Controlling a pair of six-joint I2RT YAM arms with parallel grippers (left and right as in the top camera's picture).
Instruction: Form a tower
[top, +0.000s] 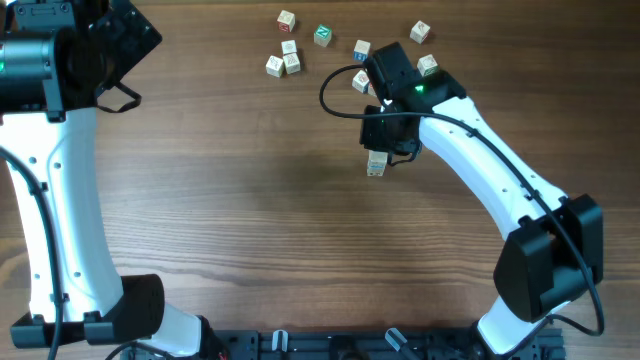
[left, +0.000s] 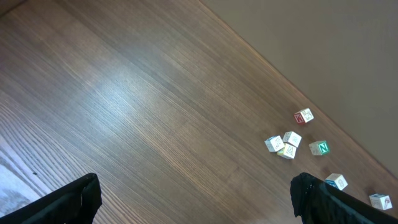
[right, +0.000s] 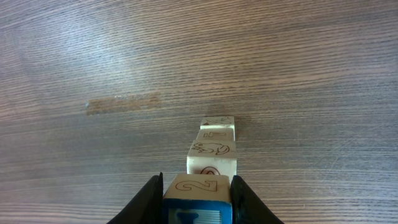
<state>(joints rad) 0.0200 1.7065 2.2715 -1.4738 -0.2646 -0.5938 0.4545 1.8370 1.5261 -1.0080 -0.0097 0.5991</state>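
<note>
Tower (right: 213, 151): narrow stack of pale letter cubes standing on the wooden table (right: 93, 56). The right wrist view looks straight down its length, with a frog outline and other printed faces stepping away toward the tabletop. I count about four cubes under the uppermost one; the lower ones overlap, so the count is not certain.

Top cube (right: 198, 186): a "2" on its upper face and a blue side below. It sits in line over the tower. Whether it rests on the cube beneath cannot be told from this angle.

Right gripper (right: 198, 198): directly above the tower, its black fingers (right: 149, 199) clamped on either side of the top cube. In the overhead view it covers most of the stack, and only a pale cube shows below it.

Loose cubes (top: 285, 56): scattered beyond the tower, on the side away from the arm bases and well apart from it. A green cube (top: 322, 36) lies among them.

Left gripper (left: 193, 205): jaws spread wide with nothing between them, far to the left of the tower near the table's far corner.
</note>
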